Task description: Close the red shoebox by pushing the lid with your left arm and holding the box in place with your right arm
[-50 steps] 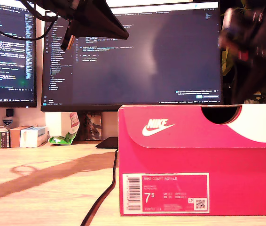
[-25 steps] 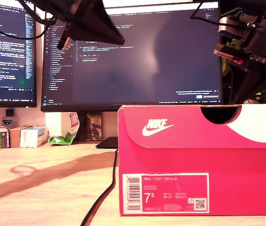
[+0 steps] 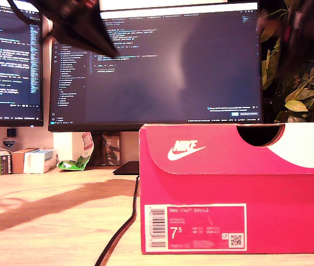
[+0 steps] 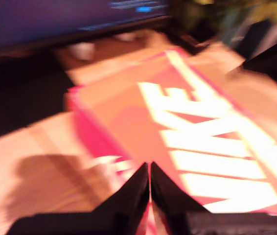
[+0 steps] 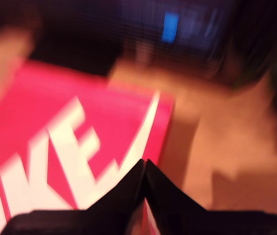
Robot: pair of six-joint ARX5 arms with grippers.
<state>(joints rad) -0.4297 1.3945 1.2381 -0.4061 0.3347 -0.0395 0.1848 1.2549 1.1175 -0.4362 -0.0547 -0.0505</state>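
Observation:
The red Nike shoebox (image 3: 234,188) stands on the wooden desk at the exterior view's right, its lid down flat. In the first wrist view my first gripper (image 4: 150,166) is shut and empty, hovering over one end of the lid (image 4: 187,112) with its white NIKE lettering. My second gripper (image 5: 144,164) is also shut on nothing, above the other end of the lid (image 5: 80,112). In the exterior view one blurred dark arm (image 3: 74,25) hangs at the upper left, well above the box. Another arm (image 3: 298,33) is a dark blur at the upper right.
Two monitors (image 3: 157,66) stand behind the box. A black cable (image 3: 121,230) runs across the desk (image 3: 46,221) beside the box. Small boxes (image 3: 18,160) and a green wrapper (image 3: 74,162) lie at the exterior view's back left, and a plant (image 3: 307,94) at the right.
Both arms have pulled outward: the one at the exterior view's left went left and slightly down, the one at its right up toward the corner. The box has not moved.

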